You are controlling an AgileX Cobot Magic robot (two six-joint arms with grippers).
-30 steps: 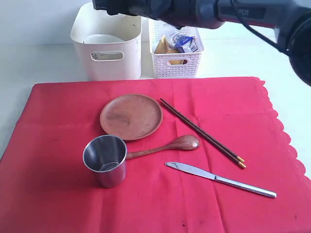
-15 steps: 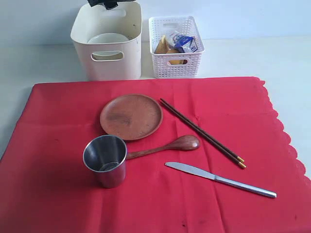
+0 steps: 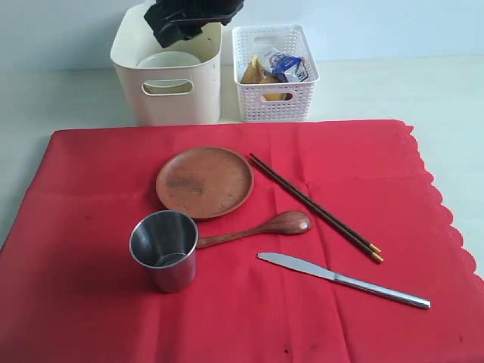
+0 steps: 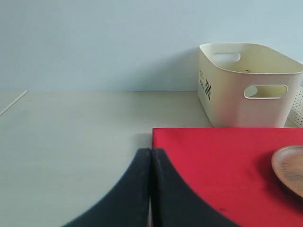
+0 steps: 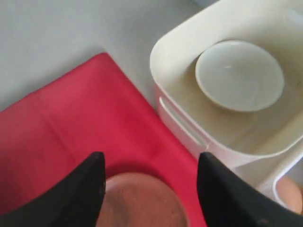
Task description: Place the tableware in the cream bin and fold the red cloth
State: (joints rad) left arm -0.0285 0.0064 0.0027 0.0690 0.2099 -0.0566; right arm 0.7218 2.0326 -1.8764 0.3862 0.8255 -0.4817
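The red cloth (image 3: pixel 91 227) lies flat with the tableware on it: a brown wooden plate (image 3: pixel 204 181), a steel cup (image 3: pixel 165 249), a wooden spoon (image 3: pixel 257 228), dark chopsticks (image 3: pixel 314 206) and a steel knife (image 3: pixel 340 278). The pale bowl (image 3: pixel 168 59) sits inside the cream bin (image 3: pixel 166 94). My right gripper (image 3: pixel 181 29) hangs open and empty above the bin's rear rim. In its wrist view the right gripper (image 5: pixel 150 163) frames the plate (image 5: pixel 142 198), with the bowl (image 5: pixel 239 75) beyond. My left gripper (image 4: pixel 150 152) is shut on nothing above the table, off the cloth.
A white lattice basket (image 3: pixel 274 102) holding food items and a small carton stands just right of the cream bin. Pale tabletop (image 3: pixel 423 87) surrounds the cloth. The cloth's scalloped edge (image 3: pixel 442 212) runs down the right side.
The right arm's dark body, which spanned the top of the exterior view a second ago, has gone. Its gripper now hangs lower over the cream bin than half a second ago.
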